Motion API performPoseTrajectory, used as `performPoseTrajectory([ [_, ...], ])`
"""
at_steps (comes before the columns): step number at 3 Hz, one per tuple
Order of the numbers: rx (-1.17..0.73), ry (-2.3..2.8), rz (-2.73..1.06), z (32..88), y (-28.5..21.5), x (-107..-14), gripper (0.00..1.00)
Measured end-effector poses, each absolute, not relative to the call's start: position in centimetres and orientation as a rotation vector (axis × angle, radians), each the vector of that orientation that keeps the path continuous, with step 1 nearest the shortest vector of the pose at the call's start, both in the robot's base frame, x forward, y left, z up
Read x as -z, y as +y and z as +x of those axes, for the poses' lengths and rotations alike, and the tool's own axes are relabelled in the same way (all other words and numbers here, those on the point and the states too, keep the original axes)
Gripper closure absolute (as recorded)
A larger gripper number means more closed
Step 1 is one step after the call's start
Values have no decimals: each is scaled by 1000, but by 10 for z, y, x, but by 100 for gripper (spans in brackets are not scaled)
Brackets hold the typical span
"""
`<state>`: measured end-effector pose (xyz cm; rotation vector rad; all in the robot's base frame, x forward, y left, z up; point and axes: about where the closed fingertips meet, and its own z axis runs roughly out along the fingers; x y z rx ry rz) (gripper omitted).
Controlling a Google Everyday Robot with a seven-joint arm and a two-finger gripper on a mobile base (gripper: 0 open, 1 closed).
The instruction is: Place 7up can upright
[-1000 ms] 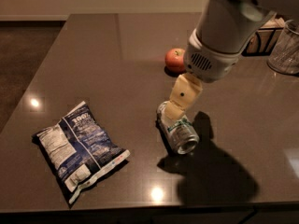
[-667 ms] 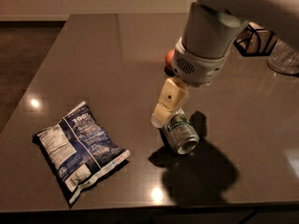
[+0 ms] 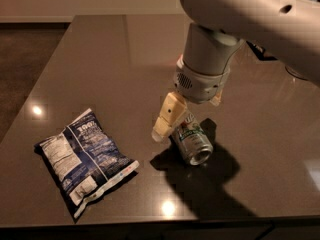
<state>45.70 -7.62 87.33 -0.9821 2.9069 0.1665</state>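
- Dark, glossy brown worktop (image 3: 100, 59) fills most of the frame and carries lamp reflections. A pale wall strip runs along the top edge, with darker floor at the upper left.
- Camera view, gripper (image 3: 187, 118): centre frame, hanging from a grey-white arm just above the can. Its fingers (image 3: 167, 118) are spread wide and hold nothing. One cream finger stands just beside the can; the other is mostly hidden behind the wrist.
- 7up can (image 3: 194, 140): lying on its side at centre frame, metal end toward the lower right.
- Chip bag (image 3: 82, 161): blue and white, flat, lower left, well apart from the can.
- Step in hand, by judgement: grasping. Straddle the body squarely and close across its middle, since the slick worktop may let it roll. Then lift, turn the shiny top upward and set it down flat.
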Motion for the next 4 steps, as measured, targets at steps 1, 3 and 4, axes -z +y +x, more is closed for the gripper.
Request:
performPoseTrajectory([
  [1, -171, 2942, -940, 457, -69, -860, 0],
  [3, -165, 2947, -923, 462, -63, -855, 42],
  [4, -177, 2888, -967, 463, -63, -862, 64],
])
